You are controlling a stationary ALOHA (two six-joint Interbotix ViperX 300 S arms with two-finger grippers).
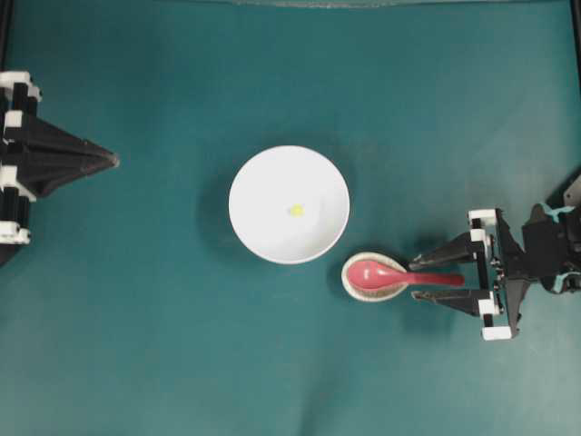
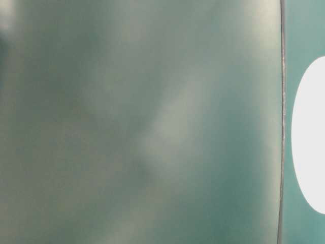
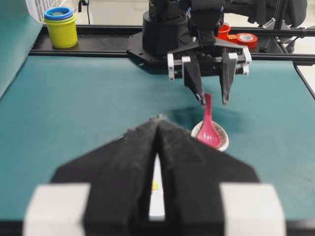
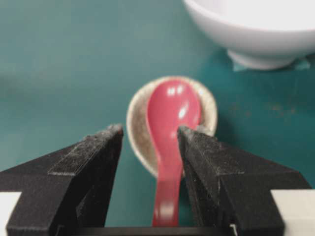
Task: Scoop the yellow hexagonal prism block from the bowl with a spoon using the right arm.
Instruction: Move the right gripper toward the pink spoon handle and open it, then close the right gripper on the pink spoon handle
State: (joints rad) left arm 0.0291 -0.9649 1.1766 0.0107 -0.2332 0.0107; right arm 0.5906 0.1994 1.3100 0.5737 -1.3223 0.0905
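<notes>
Table-level view: nearly useless. A blurred grey-green surface fills most of it, and only a white sliver of the bowl (image 2: 311,137) shows at the right edge, cut off by the frame.

Left wrist view: the left claw (image 3: 157,123) blocks the lower half. Its fingers meet at the tips, nothing between them. Behind them the bowl is almost wholly hidden; a speck of the yellow block (image 3: 154,185) peeks out beside a finger.

Overhead: the block (image 1: 296,210) lies loose near the middle of the bowl (image 1: 289,204), touching nothing else. The bowl sits about mid-tabletop (image 1: 163,345). The left claw (image 1: 114,161) is at the left edge, well apart from the bowl, its arm cut off by the frame.

The spoon (image 1: 399,275) rests with its head in a small speckled rest (image 1: 373,276), just beside the bowl's lower right rim; whether rest and bowl touch I cannot tell. Its handle points right, between the fingers of the right claw (image 1: 417,280).

Right wrist view: the right claw (image 4: 150,132) stands wide, one finger on each side of the spoon (image 4: 170,132) handle. The right-hand finger looks close against the handle; a gap shows on the left. No grip. The handle's near end is blurred.

Open tabletop lies all round the bowl except on the rest's side. Far edge: stacked cups (image 3: 61,25) and tape rolls (image 3: 242,38) off the mat.
</notes>
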